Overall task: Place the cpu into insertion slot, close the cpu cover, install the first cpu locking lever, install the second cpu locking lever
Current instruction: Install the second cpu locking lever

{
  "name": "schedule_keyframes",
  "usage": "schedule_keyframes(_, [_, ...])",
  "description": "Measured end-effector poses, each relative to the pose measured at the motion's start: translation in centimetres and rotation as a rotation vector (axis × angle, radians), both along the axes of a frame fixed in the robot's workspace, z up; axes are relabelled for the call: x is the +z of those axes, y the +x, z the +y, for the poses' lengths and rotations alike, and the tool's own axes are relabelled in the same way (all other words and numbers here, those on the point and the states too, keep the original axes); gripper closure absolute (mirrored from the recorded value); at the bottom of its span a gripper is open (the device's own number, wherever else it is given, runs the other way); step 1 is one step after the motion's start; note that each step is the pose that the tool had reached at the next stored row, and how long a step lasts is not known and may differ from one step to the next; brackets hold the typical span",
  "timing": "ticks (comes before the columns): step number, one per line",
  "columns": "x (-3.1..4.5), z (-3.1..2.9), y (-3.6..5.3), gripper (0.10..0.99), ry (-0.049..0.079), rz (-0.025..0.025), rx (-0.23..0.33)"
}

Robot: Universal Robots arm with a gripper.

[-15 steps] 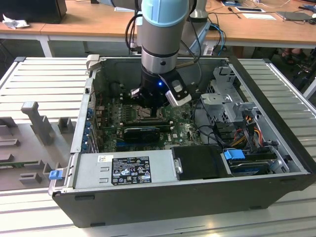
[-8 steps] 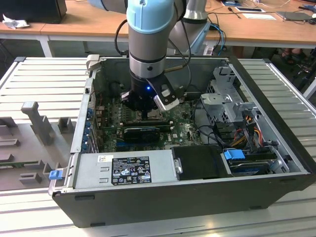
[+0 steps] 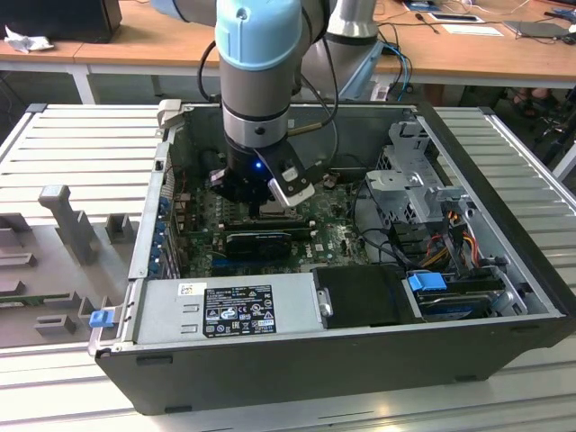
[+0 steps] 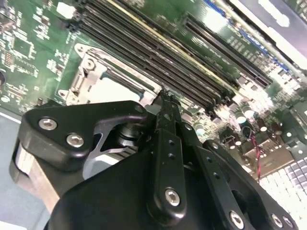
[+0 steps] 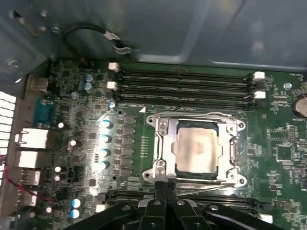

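Observation:
In the first wrist view the cpu lies flat in the insertion slot, its pale metal face showing through the window of the cpu cover, which lies down over it. A thin metal lever runs along the socket edge nearest the gripper. My gripper is shut, fingers pressed together, with its tips at that edge of the socket; nothing shows between them. In the second wrist view the gripper points at the rim of the insertion slot. In the exterior view the gripper is down inside the computer case.
Long black memory slots run beside the socket. A black card sits across the board below the gripper. The power supply, drive cage and cables crowd the case. Grey fixtures stand outside on the exterior view's left.

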State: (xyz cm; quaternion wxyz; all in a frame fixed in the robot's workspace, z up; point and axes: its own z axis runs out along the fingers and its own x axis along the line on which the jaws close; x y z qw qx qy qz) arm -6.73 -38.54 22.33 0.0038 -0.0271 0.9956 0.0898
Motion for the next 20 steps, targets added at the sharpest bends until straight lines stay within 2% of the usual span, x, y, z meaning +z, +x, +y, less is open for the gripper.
schedule_keyframes(3, [-0.07, -0.27, -0.2, 0.98, 0.013, 0.0, 0.0])
schedule_keyframes(4, [-0.2, -0.38, -0.2, 0.98, 0.025, -0.0001, 0.002])
schedule_keyframes(5, [-0.32, -0.45, -0.21, 0.98, 0.033, 0.0, 0.007])
schedule_keyframes(8, [-0.52, -0.9, -0.27, 0.98, 0.05, 0.0, 0.015])
schedule_keyframes(11, [-0.65, -1.34, -0.43, 0.98, 0.06, -0.0001, 0.015])
schedule_keyframes(13, [-0.95, -1.45, -0.61, 0.98, 0.077, -0.0002, 0.015])
schedule_keyframes(20, [-1.79, -1.68, -0.72, 0.98, 0.096, -0.0003, 0.015])
